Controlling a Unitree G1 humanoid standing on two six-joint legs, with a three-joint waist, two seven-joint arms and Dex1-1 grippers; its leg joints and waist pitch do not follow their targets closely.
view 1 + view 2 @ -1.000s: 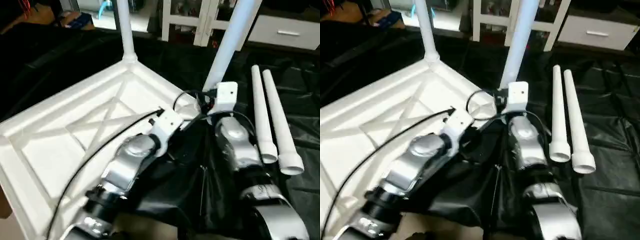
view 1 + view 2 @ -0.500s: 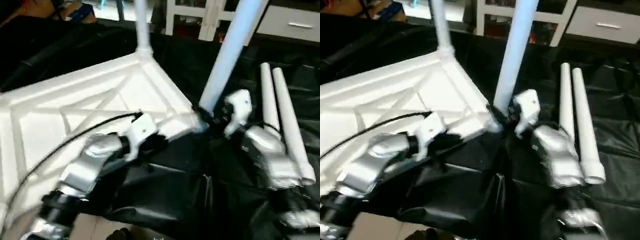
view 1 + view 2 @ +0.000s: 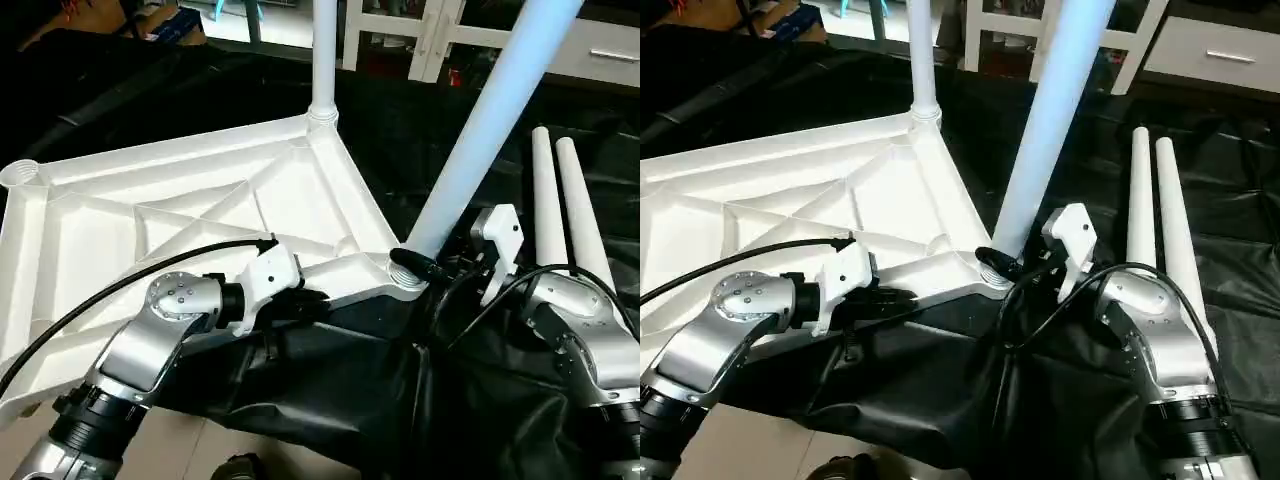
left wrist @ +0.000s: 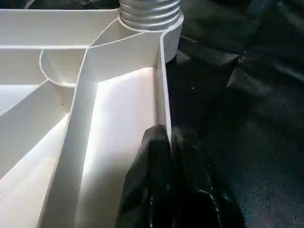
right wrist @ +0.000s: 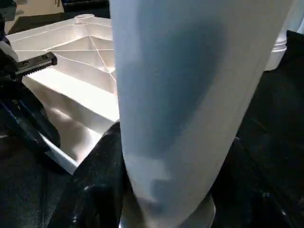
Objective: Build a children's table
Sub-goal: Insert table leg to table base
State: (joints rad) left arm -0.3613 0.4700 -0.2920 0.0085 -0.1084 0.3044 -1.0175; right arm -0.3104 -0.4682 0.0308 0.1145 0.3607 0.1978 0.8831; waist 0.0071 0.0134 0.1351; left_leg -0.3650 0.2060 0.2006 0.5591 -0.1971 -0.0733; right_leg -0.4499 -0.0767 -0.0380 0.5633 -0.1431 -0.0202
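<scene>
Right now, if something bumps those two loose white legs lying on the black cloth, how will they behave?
The two loose legs are smooth round tubes lying side by side, so they would probably roll sideways. They look hollow and thin-walled, so likely light and stiff. The wrinkled black cloth may slow the rolling somewhat.
</scene>
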